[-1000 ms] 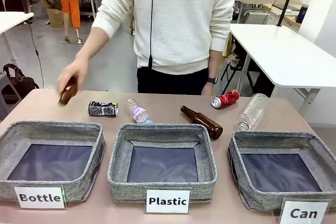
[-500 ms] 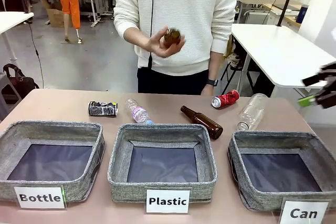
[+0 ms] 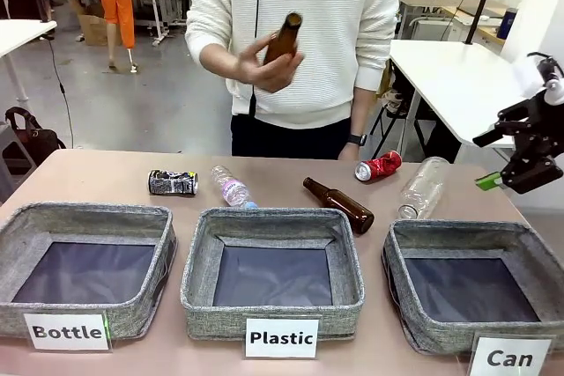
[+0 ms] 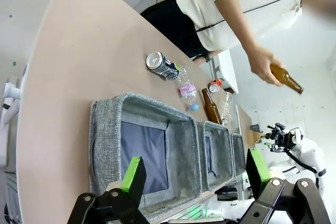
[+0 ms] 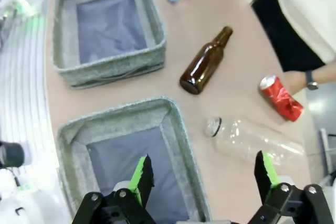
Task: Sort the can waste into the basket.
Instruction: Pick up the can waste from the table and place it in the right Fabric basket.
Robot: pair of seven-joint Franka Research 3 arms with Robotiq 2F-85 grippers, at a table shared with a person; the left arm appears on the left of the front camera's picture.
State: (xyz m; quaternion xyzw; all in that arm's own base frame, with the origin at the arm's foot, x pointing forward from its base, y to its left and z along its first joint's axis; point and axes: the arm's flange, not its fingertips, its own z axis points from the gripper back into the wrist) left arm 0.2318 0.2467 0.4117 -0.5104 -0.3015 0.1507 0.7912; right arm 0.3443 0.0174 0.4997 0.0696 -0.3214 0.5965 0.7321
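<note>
Tan table (image 3: 88,178), red can (image 3: 378,166) lying left of raised right end effector (image 3: 481,163)

At one o'clock the red can (image 3: 378,166) is crumpled glossy metal with a bare silver top. The patterned can (image 3: 173,183) at eleven o'clock is dented metal too. The basket (image 3: 458,228) is rough grey woven cloth with a smooth dark lining. The counter (image 3: 88,173) looks matt and smooth. My fingers (image 5: 140,174) are matt black with smooth green pads.
</note>
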